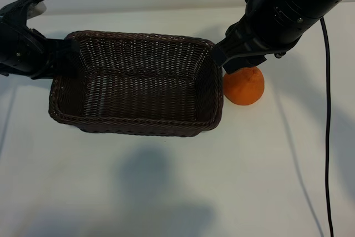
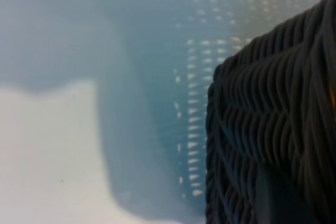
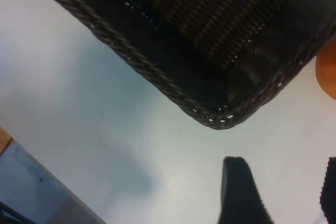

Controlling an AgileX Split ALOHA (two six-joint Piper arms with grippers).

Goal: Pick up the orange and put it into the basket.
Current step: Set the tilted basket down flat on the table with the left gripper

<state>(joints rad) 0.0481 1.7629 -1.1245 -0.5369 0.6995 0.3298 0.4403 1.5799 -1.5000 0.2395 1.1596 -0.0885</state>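
Right gripper [image 3: 278, 192], jaws half open and empty, hovers above the orange [image 1: 243, 86] beside the basket [image 1: 138, 127]; centre before closing. Left gripper [image 1: 64, 59] clamps the basket's left rim.

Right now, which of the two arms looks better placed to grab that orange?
The right. Its gripper hovers half open well above the orange, beside the basket. The left gripper is at the basket's far end, seemingly gripping its rim.

Seen steeply from above, facing both arms across the worktop [image 1: 166, 192]; from each wrist, close against the basket [image 1: 138, 81], shared by all three views.
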